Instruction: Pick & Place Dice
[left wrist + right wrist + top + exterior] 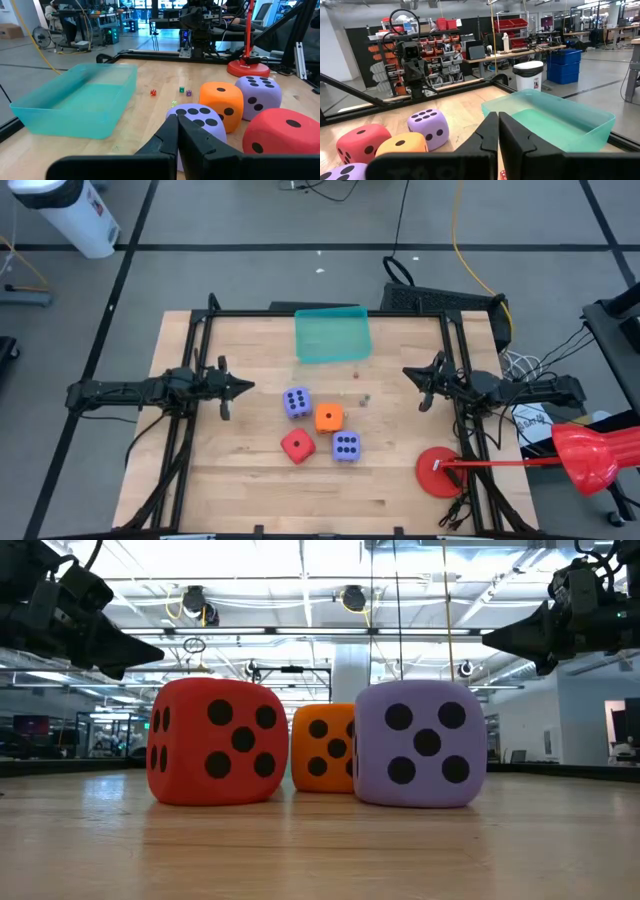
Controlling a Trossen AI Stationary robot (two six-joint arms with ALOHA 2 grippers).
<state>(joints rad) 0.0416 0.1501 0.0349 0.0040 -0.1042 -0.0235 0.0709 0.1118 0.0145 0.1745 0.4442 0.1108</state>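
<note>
Four soft dice rest on their bottom faces in a cluster at mid-table: a purple die (296,402), an orange die (328,418), a red die (297,445) and a second purple die (346,446). The low view shows the red die (213,742), the orange die (322,747) behind it, and a purple die (420,743). My left gripper (245,387) (177,125) hovers shut, left of the cluster and above the table. My right gripper (410,373) (498,125) hovers shut to the cluster's right. Neither touches anything.
A teal tray (332,335) (75,102) (555,120) sits at the table's far middle. A red round disc (437,472) stands on the near right corner. A few tiny dice (181,90) lie between the tray and the big dice. Black frame rails (190,420) run along the table's sides.
</note>
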